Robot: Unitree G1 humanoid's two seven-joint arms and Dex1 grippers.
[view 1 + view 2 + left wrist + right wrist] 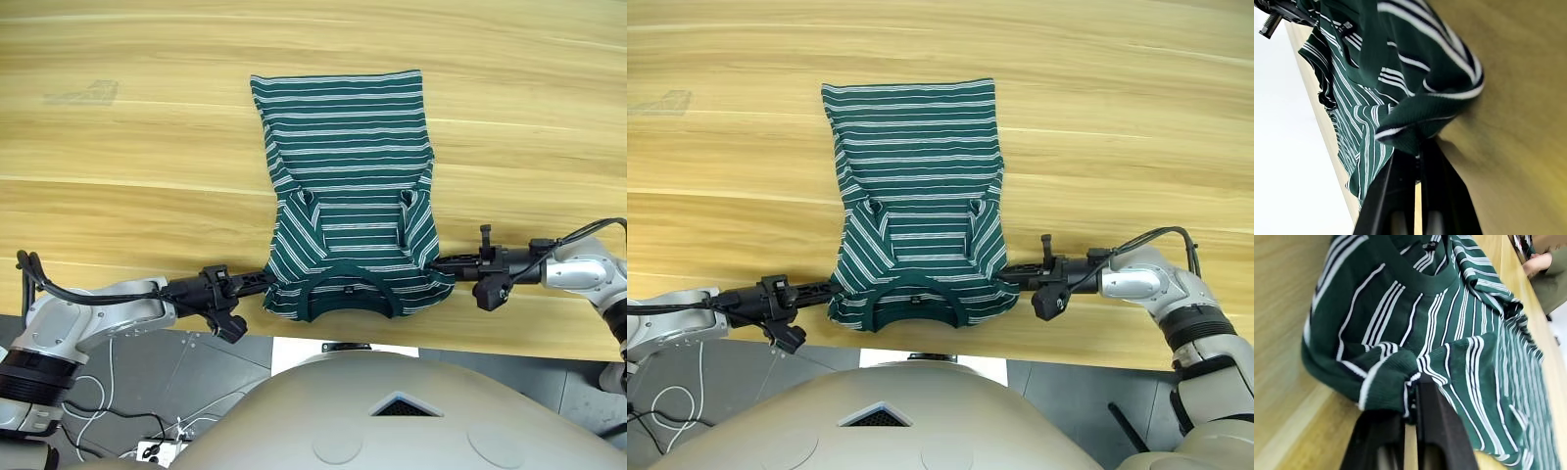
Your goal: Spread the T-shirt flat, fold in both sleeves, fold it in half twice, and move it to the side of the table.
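Both tools are clamped on cloth. The left gripper (266, 279) pinches the near left shoulder corner of the shirt (348, 186), and the right gripper (438, 261) pinches the near right one. On each, the fingers are pressed together with a bunched fold of fabric between them. Both arms come in low from either side along the near table edge. Below that edge is grey floor (206, 367) with loose cables (93, 411). The table (127, 186) is pale wood, its planks running side to side, with a faint mark (83, 94) far off on the left. The shirt, dark green with white stripes, lies on the table between the two grippers. Its collar (348, 284) is nearest the robot, close to the edge, and its hem (338, 78) is farthest away. Both sleeves (294, 235) are folded in over the chest, so the body makes a narrow strip, widest at the shoulders where the grippers hold it.
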